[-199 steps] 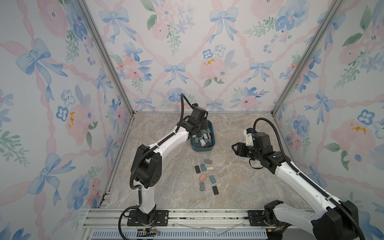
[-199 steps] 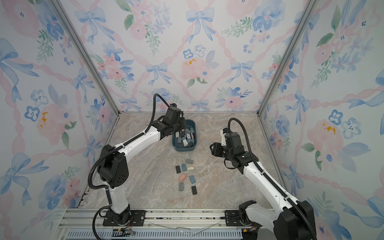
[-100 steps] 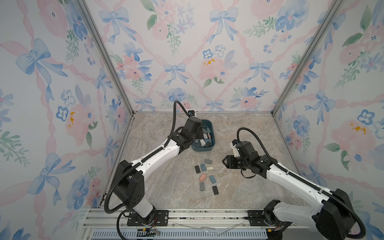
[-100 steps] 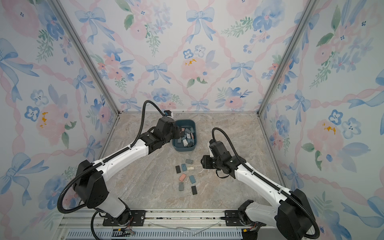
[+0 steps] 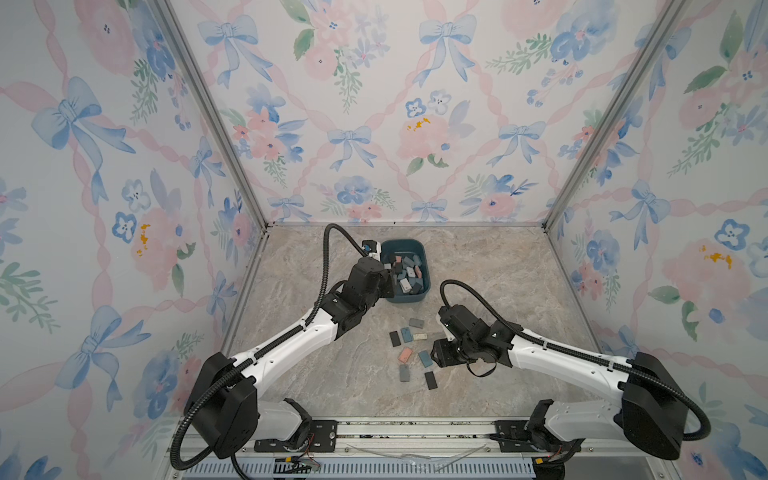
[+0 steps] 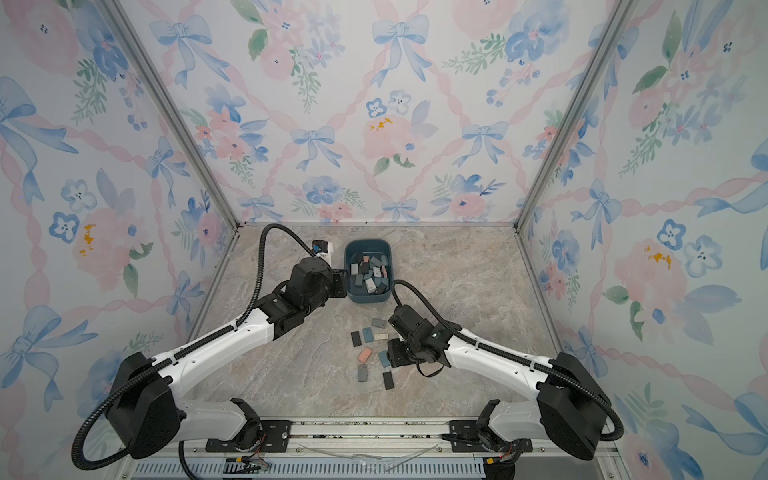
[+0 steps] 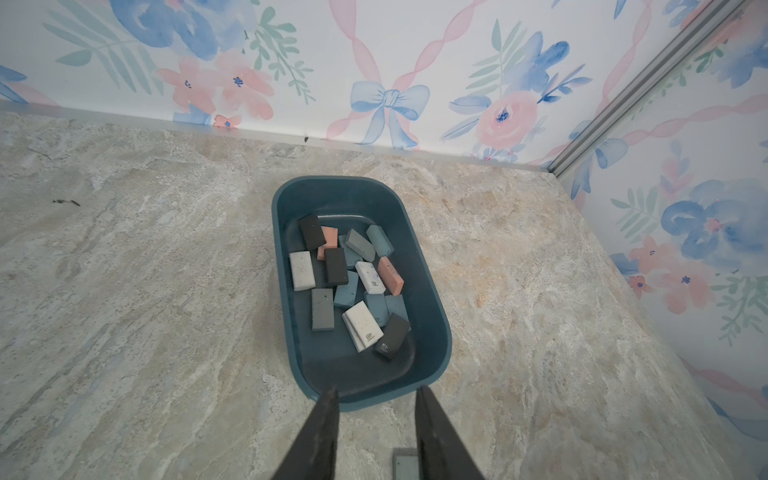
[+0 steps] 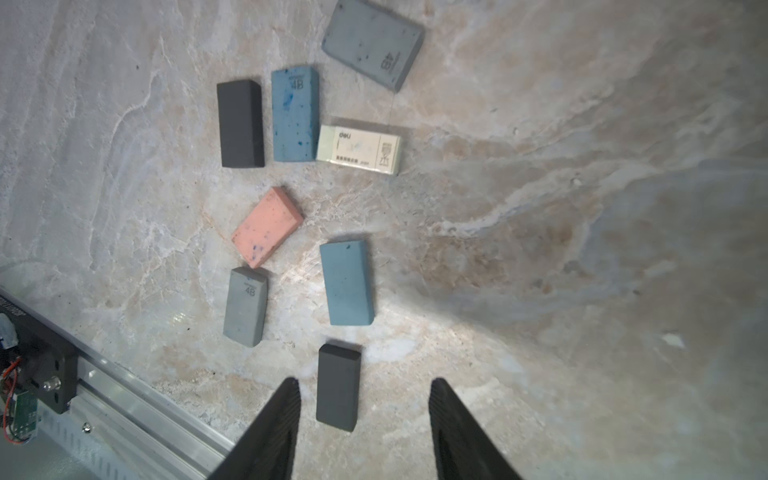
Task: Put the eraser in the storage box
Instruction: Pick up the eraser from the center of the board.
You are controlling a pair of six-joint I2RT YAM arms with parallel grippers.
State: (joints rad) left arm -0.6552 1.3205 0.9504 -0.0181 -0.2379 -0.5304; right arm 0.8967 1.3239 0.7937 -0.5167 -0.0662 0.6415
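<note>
The black eraser [image 8: 338, 386] lies flat on the desk [image 8: 540, 249], outside the storage box [image 5: 401, 247] and ungripped. In the right wrist view it shows within the gap of my right tool [image 8: 364, 380], whose fingers stand spread wide and hold nothing. Whether they touch the desk I cannot tell. Seven other erasers [image 8: 295, 114] lie flat and scattered just beyond it, among them a pink eraser [image 8: 268, 226] and a sleeved white eraser [image 8: 359, 149]. The box stands well apart from them and holds a heap of mixed erasers [image 7: 357, 282]. My left tool [image 7: 375, 390] hovers high above the box's near side, fingers slightly parted, empty.
</note>
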